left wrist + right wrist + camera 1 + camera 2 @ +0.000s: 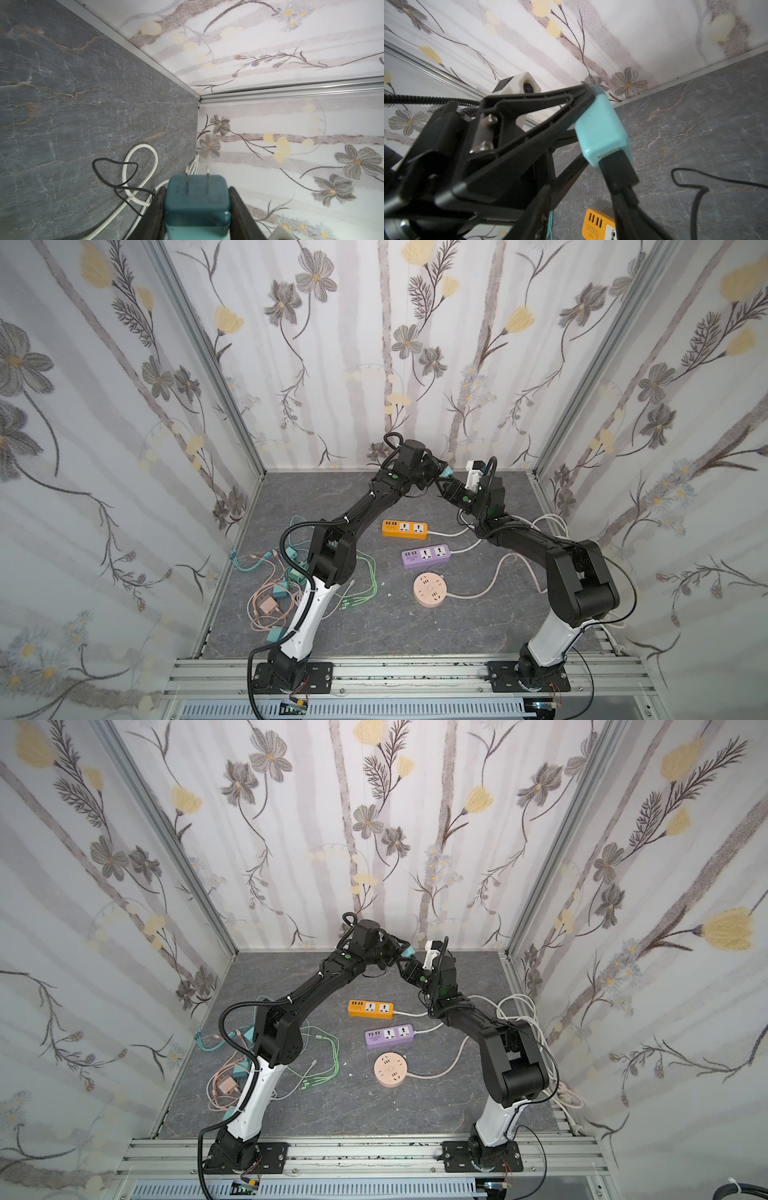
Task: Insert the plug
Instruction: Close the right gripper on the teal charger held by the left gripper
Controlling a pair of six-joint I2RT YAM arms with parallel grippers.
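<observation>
- Holding the plug point(197, 199) is your left gripper point(438, 473). Its fingers point(239, 207) clamp the teal body from both sides, set narrow, and the two prongs stick out past the fingertips.
- The plug hangs high above the table point(478, 614) at the back middle. In both top views it sits right where the two arms meet.
- Your right gripper point(449, 484) is tip to tip with the left. In the right wrist view, a black cable's connector sits in the plug's end. The right gripper has not yet closed on the plug.
- The relation that counts is that the prongs point roughly toward the back wall, not down, while every socket faces up.
- The orange strip point(404, 529) lies below and in front of the plug. The purple strip point(426, 556) is further forward, and the round socket point(431, 590) is nearest the bases. Both strips run left to right.
- Both arms stretch up and inward like an arch, and the orange strip looks nearest to both grippers.
- My reading is that you need the prongs turned downward before any descent. A handover seems the way to do it, so make sure the second grip is firm before the left lets go.
</observation>
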